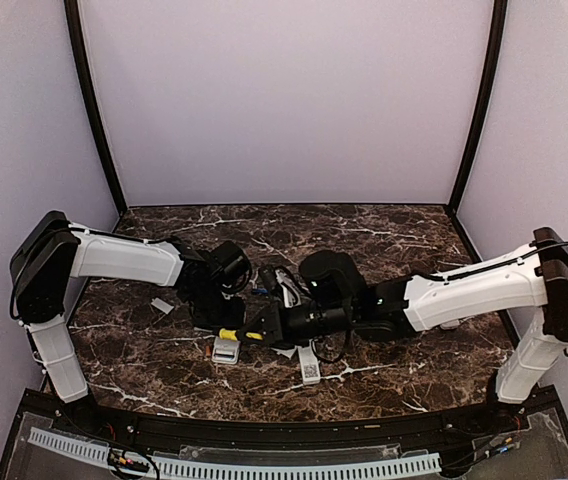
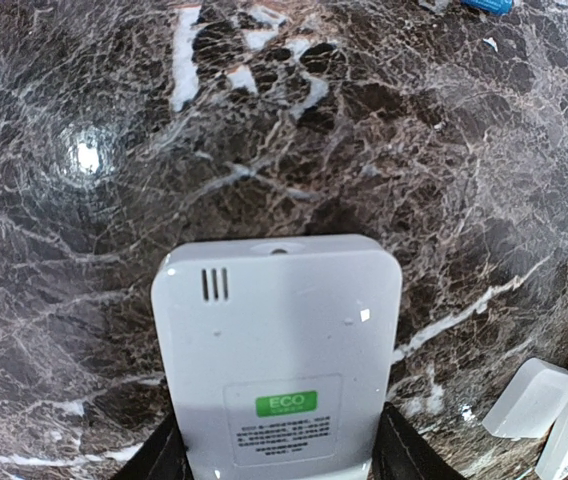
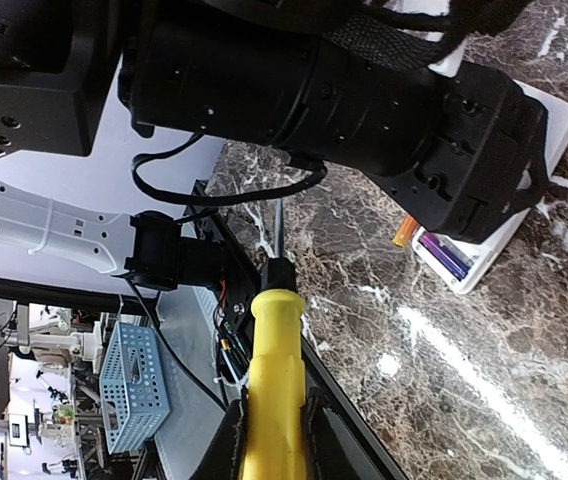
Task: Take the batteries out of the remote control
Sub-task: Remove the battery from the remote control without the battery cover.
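remote (image 2: 279,360) on table (image 2: 364,120), a battery in its compartment, cover (image 2: 529,398) lying just beside it

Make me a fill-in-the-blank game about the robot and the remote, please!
1. The left jaws hold a white remote whose green sticker says ___.
2. The right jaws are shut on a tool with a ___ handle.
3. Beside the open remote lies a battery coloured ___.
Missing words: ECO, yellow, orange.
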You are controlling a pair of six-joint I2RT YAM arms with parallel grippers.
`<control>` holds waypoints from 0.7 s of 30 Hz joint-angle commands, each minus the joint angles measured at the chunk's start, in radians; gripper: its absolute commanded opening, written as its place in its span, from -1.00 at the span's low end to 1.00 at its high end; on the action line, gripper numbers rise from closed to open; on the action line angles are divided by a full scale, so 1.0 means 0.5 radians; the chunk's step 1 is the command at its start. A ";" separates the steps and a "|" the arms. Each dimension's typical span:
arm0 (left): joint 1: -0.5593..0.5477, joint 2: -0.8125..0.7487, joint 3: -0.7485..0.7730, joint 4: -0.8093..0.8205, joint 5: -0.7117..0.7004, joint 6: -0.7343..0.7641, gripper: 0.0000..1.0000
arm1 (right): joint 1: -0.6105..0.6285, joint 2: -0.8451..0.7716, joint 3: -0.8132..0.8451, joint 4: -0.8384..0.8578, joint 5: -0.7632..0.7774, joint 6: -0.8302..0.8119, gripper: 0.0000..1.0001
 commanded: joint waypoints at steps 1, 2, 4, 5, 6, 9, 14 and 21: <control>-0.002 0.091 -0.090 0.073 0.074 -0.022 -0.46 | 0.021 -0.121 0.042 -0.202 0.072 -0.116 -1.00; -0.002 0.090 -0.089 0.076 0.073 -0.022 -0.46 | 0.020 -0.129 0.044 -0.264 0.092 -0.133 -1.00; -0.002 0.089 -0.090 0.082 0.076 -0.016 -0.46 | 0.019 -0.146 0.063 -0.430 0.147 -0.169 -1.00; -0.002 0.086 -0.092 0.085 0.078 -0.013 -0.46 | 0.016 -0.152 0.079 -0.520 0.176 -0.186 -1.00; -0.002 0.085 -0.092 0.087 0.077 -0.005 -0.46 | 0.012 -0.154 0.102 -0.588 0.198 -0.212 -1.00; -0.002 0.070 -0.102 0.120 0.106 0.031 -0.46 | -0.016 -0.133 0.184 -0.788 0.207 -0.321 -1.00; -0.002 0.025 -0.128 0.255 0.223 0.208 -0.46 | -0.108 -0.098 0.244 -0.940 0.062 -0.522 -1.00; -0.002 -0.022 -0.141 0.336 0.367 0.469 -0.45 | -0.150 -0.010 0.282 -0.969 -0.045 -0.690 -1.00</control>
